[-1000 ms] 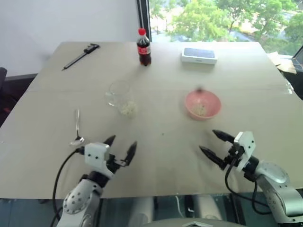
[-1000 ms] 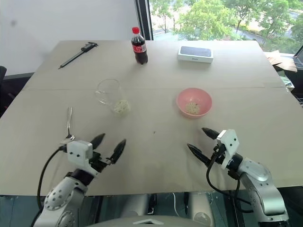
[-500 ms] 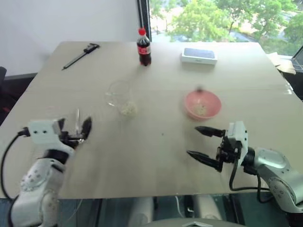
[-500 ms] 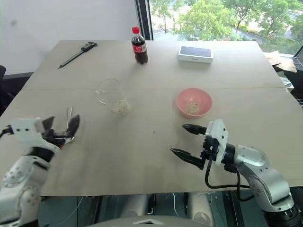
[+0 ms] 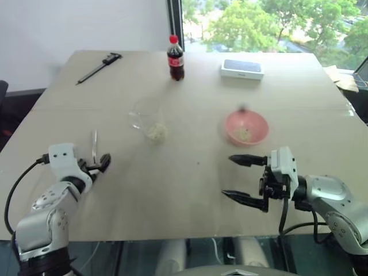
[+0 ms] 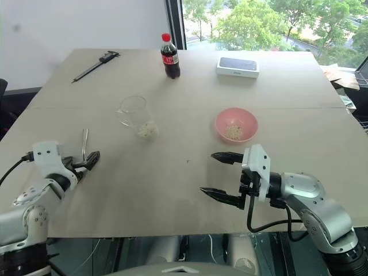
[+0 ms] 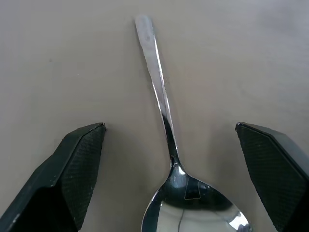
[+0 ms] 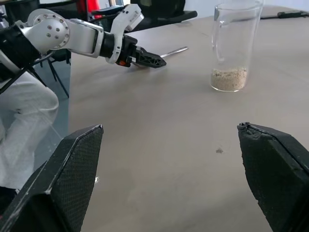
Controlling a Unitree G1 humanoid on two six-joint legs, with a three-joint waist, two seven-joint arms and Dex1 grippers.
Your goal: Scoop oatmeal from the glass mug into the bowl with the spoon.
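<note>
Steel spoon lies between left gripper fingers, spread wide, holding nothing.
Drop lower, pinch the thin handle ahead of its bowl, keep it level.

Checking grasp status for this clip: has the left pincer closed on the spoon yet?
No. The left pincer is open, its fingers apart on either side of the spoon, which lies flat on the table.

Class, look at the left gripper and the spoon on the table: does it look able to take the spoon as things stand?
Probably yes. The left gripper is open, a finger on either side of the spoon, which lies flat on the table with nothing between them.
</note>
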